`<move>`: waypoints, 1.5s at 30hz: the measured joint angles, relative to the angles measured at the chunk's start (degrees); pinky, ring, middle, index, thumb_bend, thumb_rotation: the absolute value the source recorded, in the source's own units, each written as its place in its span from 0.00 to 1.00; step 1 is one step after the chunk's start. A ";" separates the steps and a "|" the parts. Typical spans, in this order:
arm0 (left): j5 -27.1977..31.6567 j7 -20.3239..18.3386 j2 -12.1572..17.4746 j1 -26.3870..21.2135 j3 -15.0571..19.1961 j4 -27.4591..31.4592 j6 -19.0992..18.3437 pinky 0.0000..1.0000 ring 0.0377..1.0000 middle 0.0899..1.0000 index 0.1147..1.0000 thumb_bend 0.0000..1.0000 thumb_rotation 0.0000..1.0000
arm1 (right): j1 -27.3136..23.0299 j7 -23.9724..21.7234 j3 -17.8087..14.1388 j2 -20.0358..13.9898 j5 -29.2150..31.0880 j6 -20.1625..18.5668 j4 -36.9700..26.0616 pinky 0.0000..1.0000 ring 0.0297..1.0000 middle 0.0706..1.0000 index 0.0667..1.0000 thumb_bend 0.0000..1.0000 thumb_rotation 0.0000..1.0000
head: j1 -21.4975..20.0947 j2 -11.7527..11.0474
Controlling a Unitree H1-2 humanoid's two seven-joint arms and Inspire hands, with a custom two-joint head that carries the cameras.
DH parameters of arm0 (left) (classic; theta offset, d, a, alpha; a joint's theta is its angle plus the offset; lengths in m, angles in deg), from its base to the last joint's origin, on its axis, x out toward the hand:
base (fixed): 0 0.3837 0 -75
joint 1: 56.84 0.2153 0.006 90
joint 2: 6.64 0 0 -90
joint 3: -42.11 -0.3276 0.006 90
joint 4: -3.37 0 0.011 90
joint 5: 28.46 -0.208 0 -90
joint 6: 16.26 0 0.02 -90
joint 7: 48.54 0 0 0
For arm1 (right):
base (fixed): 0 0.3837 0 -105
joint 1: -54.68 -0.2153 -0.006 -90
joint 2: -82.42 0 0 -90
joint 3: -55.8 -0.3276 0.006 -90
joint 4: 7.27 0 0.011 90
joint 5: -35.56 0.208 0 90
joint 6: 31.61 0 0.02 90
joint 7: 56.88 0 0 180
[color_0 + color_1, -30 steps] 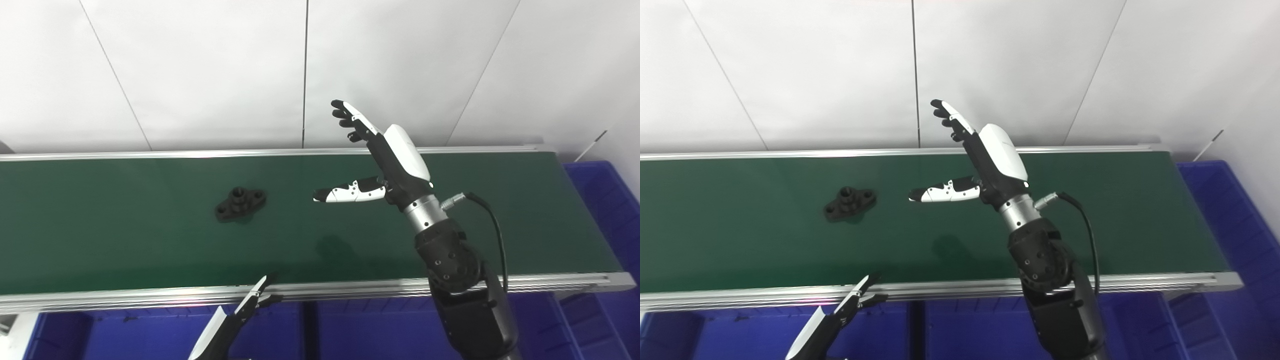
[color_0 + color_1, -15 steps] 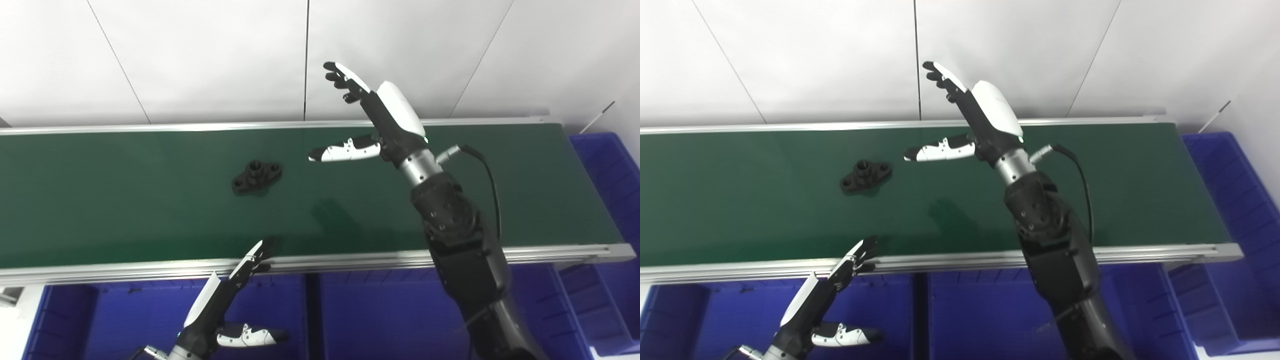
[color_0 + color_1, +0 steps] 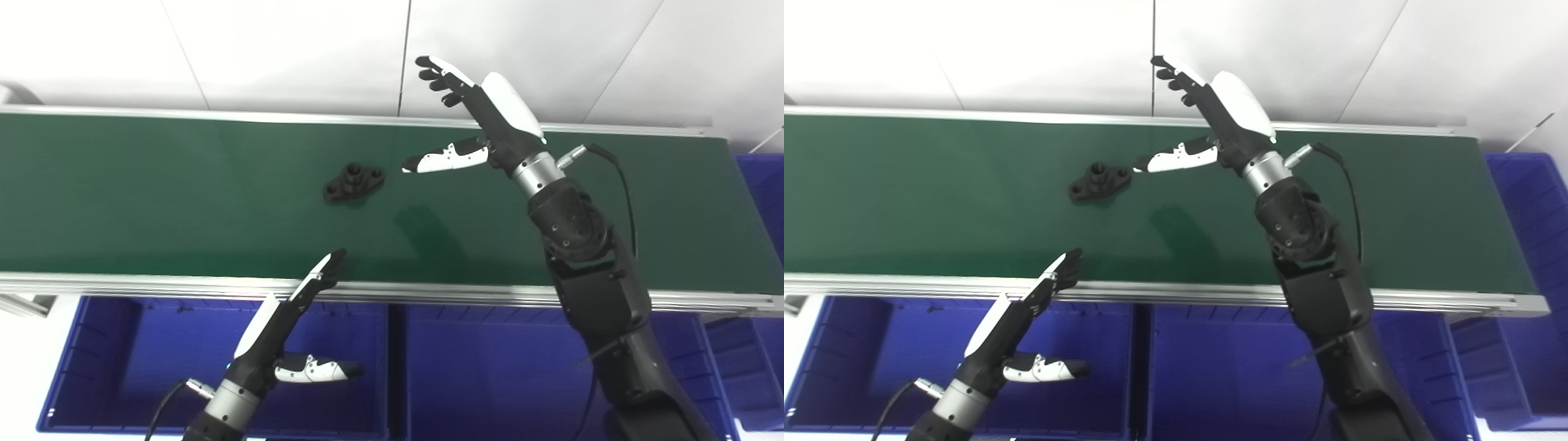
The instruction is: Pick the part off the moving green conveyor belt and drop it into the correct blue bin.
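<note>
A small black flanged part (image 3: 354, 183) lies on the green conveyor belt (image 3: 153, 202), left of centre; it also shows in the right eye view (image 3: 1100, 182). My right hand (image 3: 484, 116) is open and raised above the belt's far side, to the right of the part, thumb pointing toward it without touching. My left hand (image 3: 288, 331) is open and empty, held low over the left blue bin (image 3: 98, 361), its fingertips reaching the belt's near rail.
An aluminium rail (image 3: 429, 293) edges the belt's near side. A second blue bin (image 3: 490, 373) sits below the belt in the middle, and another (image 3: 1531, 245) at the belt's right end. A white panelled wall (image 3: 275, 49) stands behind.
The camera has tilted down, showing more of the bins. The part has travelled right along the belt, closing on my right hand's thumb. My left hand has risen further into view.
</note>
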 measured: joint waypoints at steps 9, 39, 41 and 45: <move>-1.25 -0.89 0.04 2.12 1.54 0.20 -0.46 0.83 0.92 0.96 0.95 0.87 0.49 | -3.85 -1.59 4.36 -1.95 0.22 2.51 7.54 0.73 0.82 0.83 0.86 0.87 0.31 | 1.23 -0.26; -2.31 -3.67 -1.14 3.54 2.11 0.09 -0.53 0.88 0.94 0.97 0.96 0.85 0.48 | -13.09 2.02 15.85 -1.59 -11.12 14.63 28.75 0.67 0.70 0.69 0.70 0.78 0.00 | 0.18 -0.53; -2.47 -3.67 -1.43 3.55 2.12 0.49 -0.63 0.89 0.94 0.97 0.95 0.85 0.46 | -13.34 2.54 16.26 -2.02 -12.19 15.36 29.81 0.66 0.68 0.67 0.69 0.77 0.00 | 0.01 -0.27; -2.22 -3.67 -1.82 3.54 2.19 0.57 -0.63 0.88 0.94 0.97 0.95 0.84 0.47 | -13.95 3.22 17.34 -3.31 -14.53 16.64 31.25 0.63 0.66 0.66 0.66 0.73 0.00 | -0.35 0.00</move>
